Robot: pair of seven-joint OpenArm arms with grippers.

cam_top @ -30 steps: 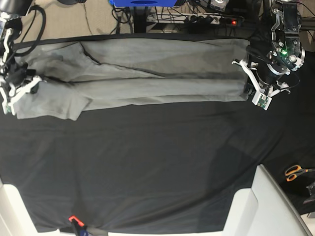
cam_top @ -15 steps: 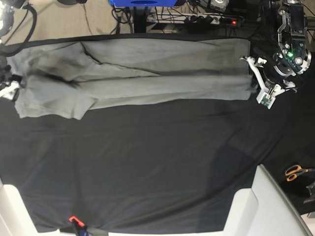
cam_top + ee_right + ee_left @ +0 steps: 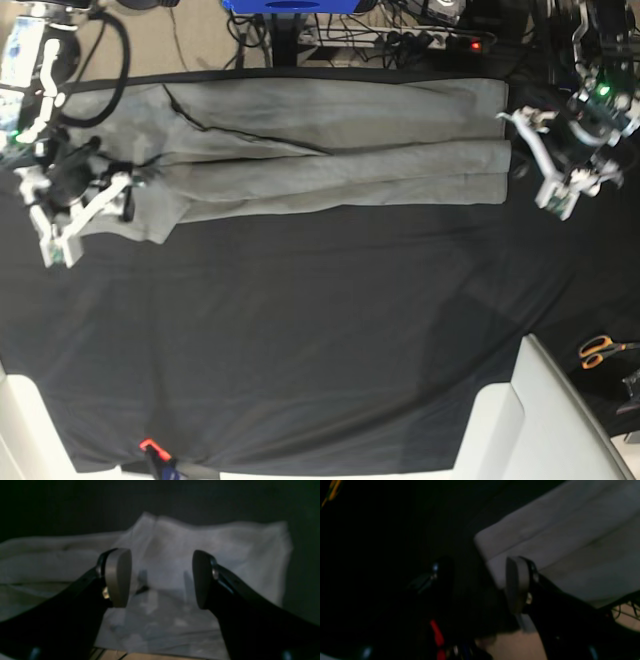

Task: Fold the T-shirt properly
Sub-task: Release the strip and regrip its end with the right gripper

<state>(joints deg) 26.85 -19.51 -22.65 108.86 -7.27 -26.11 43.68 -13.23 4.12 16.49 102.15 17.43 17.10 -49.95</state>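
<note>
The grey T-shirt (image 3: pixel 330 150) lies folded into a long band across the far part of the black table cloth (image 3: pixel 320 330). My left gripper (image 3: pixel 537 160) hangs open just off the shirt's right end, apart from the cloth. In the left wrist view its fingers (image 3: pixel 517 585) stand apart with nothing between them, beside a shirt corner (image 3: pixel 545 542). At the shirt's left end my right gripper (image 3: pixel 85 215) is open above the sleeve area. In the right wrist view that gripper (image 3: pixel 160 578) shows both pads spread over rumpled grey fabric (image 3: pixel 212 545), holding nothing.
Orange-handled scissors (image 3: pixel 600 350) lie at the right edge. A white block (image 3: pixel 540 420) fills the near right corner. A small red-orange item (image 3: pixel 150 445) sits at the near edge. Cables and a power strip (image 3: pixel 400 40) run behind the table.
Both grippers have opened and let go of the shirt. The left gripper has drawn back to the right, off the hem. The right gripper swung out left, then returned over the sleeve end.
</note>
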